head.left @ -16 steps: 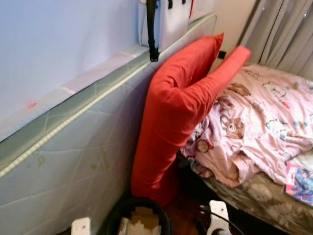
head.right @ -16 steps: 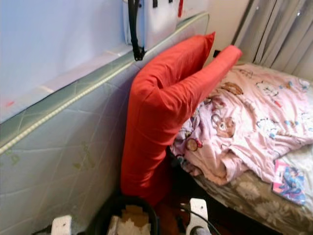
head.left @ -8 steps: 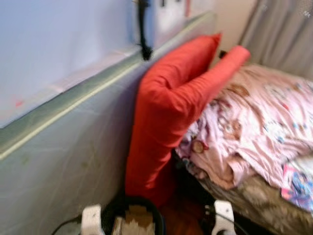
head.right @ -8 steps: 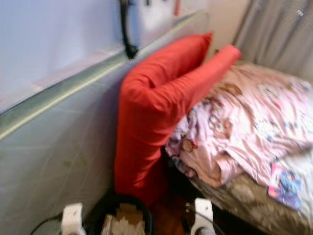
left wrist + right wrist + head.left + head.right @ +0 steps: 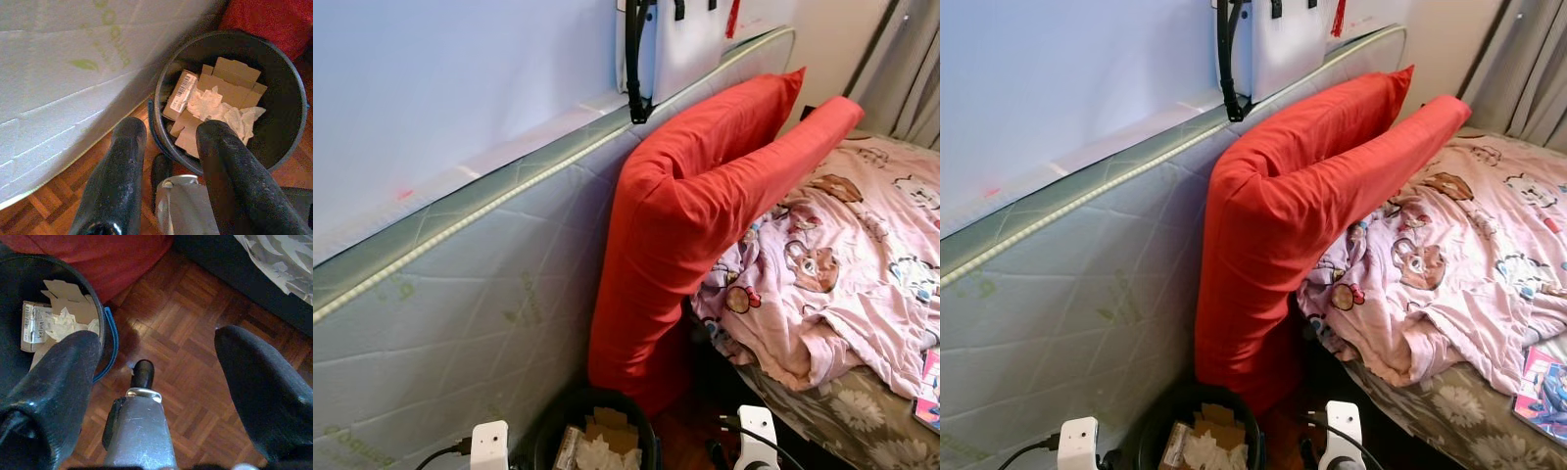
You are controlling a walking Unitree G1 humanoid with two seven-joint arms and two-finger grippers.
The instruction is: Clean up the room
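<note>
Two claws I'm running hang low, left claw (image 5: 168, 147) and right claw (image 5: 164, 377) both spread and empty, over parquet beside a black bin (image 5: 570, 416) of cardboard scraps, red cushion (image 5: 695, 211) propped behind against an upright mattress (image 5: 460, 294), rumpled pink blanket (image 5: 847, 264) on the bed beyond.

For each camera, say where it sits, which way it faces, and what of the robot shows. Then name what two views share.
Left eye: on the head, looking forward and down at the red cushion leaning on a mattress, beside the bed; both wrists at the bottom edge.
Right eye: same scene, slightly shifted.
Left wrist: on the left arm, looking down along the open left claw into the bin.
Right wrist: on the right arm, looking down along the open right claw at the wood floor.
Shared: both wrist views catch the bin of cardboard and tissue.
</note>
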